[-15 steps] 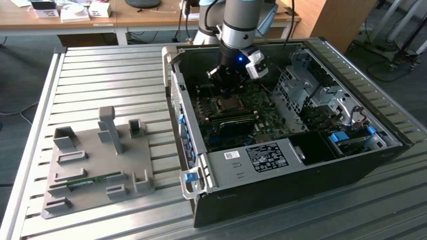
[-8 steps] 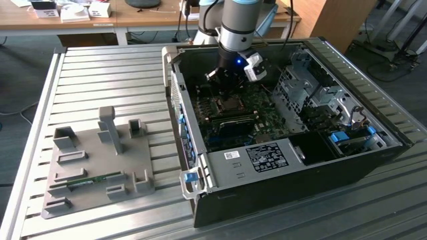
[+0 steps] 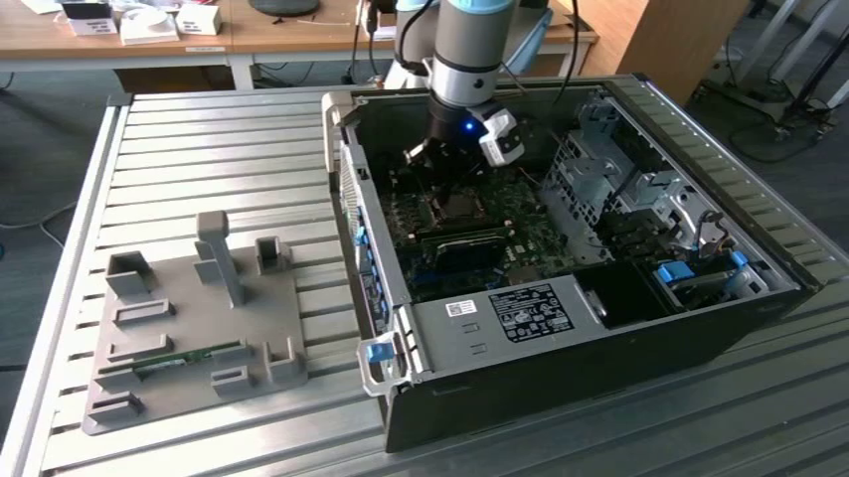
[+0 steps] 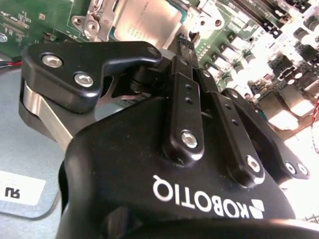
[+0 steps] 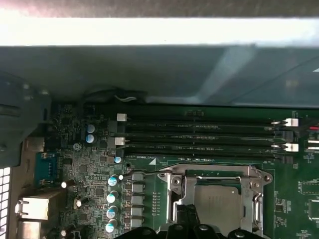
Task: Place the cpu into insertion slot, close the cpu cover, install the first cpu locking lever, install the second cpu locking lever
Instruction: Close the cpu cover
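Note:
The cpu [image 5: 219, 203] lies pale silver-grey in the insertion slot [image 3: 460, 205] on the green board inside the open computer case. The silver cpu cover [image 5: 222, 174] is folded down flat around it, and the chip face [image 4: 147, 17] shows through the cut-out. A thin wire lever [image 5: 144, 172] runs along the socket's edge toward the capacitors. My gripper [image 5: 187, 218] is shut, its two black fingers pressed together with nothing visible between them. The fingertips [image 4: 185, 42] hang just over the socket's edge, beside the cover. In the exterior view the gripper [image 3: 451, 164] reaches down into the case above the socket.
Long black memory slots [image 5: 199, 134] lie just beyond the socket, and a row of capacitors [image 5: 113, 196] stands beside it. The case wall [image 3: 348, 199] and a metal drive cage [image 3: 623, 189] hem in the arm. A grey fixture plate [image 3: 199, 328] sits on the slatted table.

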